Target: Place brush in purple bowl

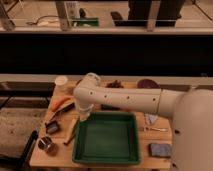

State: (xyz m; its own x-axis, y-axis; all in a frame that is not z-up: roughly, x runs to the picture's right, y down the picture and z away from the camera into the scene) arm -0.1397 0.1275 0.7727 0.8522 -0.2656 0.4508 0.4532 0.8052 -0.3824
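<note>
The brush (pixel 56 120) lies on the left part of the wooden table, its slim black handle running up and right from its dark squarish head. The purple bowl (pixel 147 84) sits at the table's back right, partly behind my white arm. My gripper (pixel 83 115) hangs down from the wrist over the left rim of the green tray, a little to the right of the brush handle. It holds nothing that I can see.
A green tray (pixel 106 156) fills the table's middle front. An orange carrot piece (pixel 60 102) and a white cup (pixel 61 81) lie back left. A banana and a metal cup (pixel 47 145) lie front left. A blue sponge (pixel 160 149) sits front right.
</note>
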